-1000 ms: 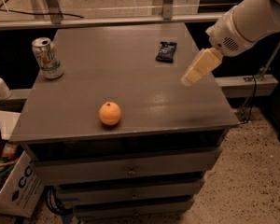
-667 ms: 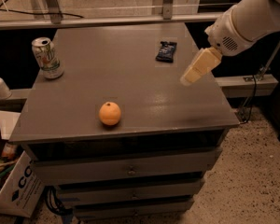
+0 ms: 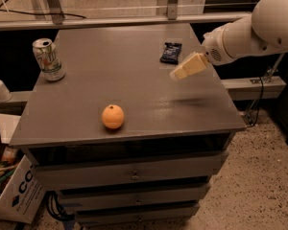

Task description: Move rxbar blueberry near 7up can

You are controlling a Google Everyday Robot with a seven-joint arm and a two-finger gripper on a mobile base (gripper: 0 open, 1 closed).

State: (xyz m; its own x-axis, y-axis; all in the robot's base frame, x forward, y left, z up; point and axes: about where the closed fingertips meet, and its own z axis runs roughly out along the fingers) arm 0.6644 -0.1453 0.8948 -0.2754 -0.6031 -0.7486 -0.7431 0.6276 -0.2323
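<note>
Leftward a little, the pale tool (image 3: pixel 188 66) has shifted above the right side of the grey cabinet-top surface (image 3: pixel 110 71). It hangs just right of the dark navy-blue flat wrapped snack bar (image 3: pixel 171 52), which lies near the far edge. Whether the tool is open or closed cannot be told. A silver-white aluminium soda can (image 3: pixel 48 60) stands far left, well apart. A round orange fruit (image 3: pixel 113 117) sits near the front. Beneath are grey drawers (image 3: pixel 134 174); a cardboard box (image 3: pixel 19 195) rests on the speckled floor (image 3: pixel 259 176).
</note>
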